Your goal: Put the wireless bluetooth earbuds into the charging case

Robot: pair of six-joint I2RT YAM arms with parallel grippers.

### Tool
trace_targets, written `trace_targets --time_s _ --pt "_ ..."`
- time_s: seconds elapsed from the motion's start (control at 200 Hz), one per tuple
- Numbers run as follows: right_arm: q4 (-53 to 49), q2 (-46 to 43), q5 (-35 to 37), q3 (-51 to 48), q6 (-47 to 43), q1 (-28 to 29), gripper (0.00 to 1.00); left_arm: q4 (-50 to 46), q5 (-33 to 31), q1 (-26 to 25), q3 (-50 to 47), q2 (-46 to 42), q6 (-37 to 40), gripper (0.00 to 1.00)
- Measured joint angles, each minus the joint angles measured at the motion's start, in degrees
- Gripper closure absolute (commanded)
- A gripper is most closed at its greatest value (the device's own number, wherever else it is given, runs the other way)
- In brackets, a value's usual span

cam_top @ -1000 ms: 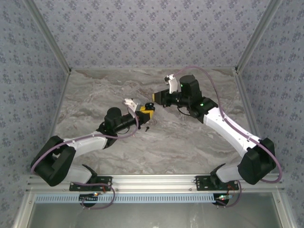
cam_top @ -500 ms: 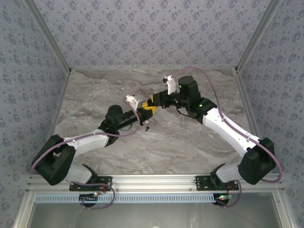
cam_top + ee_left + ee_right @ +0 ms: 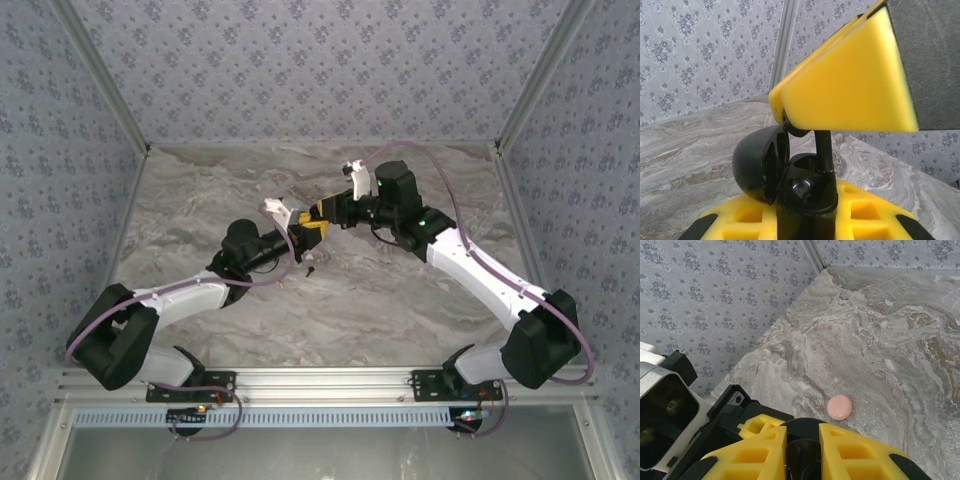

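Your left pincer has closed in over the last second. The right one stood well apart from the charging case (image 3: 792,187), and now it sits right above it, almost tip to tip with your left pincer (image 3: 309,233).

The right pincer has hardly moved. The left is clamped narrow on the case from below and holds it up off the table (image 3: 890,340). The case's lid (image 3: 757,165) is swung open to the side.

The right pincer's yellow fingers (image 3: 850,85) are pinched tight on a black earbud (image 3: 823,147). Its stem runs straight down from them to the mouth of the case. The stem's lower end meets the glossy rim, but you cannot tell from here whether it has entered its socket or only rests on the edge.

My reading is that the approach is done and you are at the seating step. Expect a short, straight push down into the case, with the left pincer holding firm. If the stem is off its socket it could skid on the rim or twist in the grip.

A small dark bit (image 3: 311,268) lies on the table just below the case, likely the other earbud. A pink disc (image 3: 840,407) lies on the table beyond the case.
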Motion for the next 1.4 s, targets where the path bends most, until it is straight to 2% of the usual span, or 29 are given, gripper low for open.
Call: trace_targets --time_s 0.685,0.88,1.219,1.399 --pt "-0.09 -0.04 1.01 -0.68 -1.05 0.07 0.79 -0.46 -1.05 0.00 0.04 0.00 -0.02 0.89" --pt "-0.55 -0.04 1.53 -0.68 -1.29 0.17 0.76 -0.59 -1.05 0.00 0.07 0.00 0.00 0.89" --pt "-2.78 -0.07 3.10 -0.68 -2.12 0.61 0.68 -1.42 -1.27 0.02 0.17 -0.02 0.02 0.89" --pt "-4.02 -0.07 3.89 -0.66 -2.69 1.05 0.52 -2.40 -1.55 0.02 0.28 -0.07 0.22 0.89"
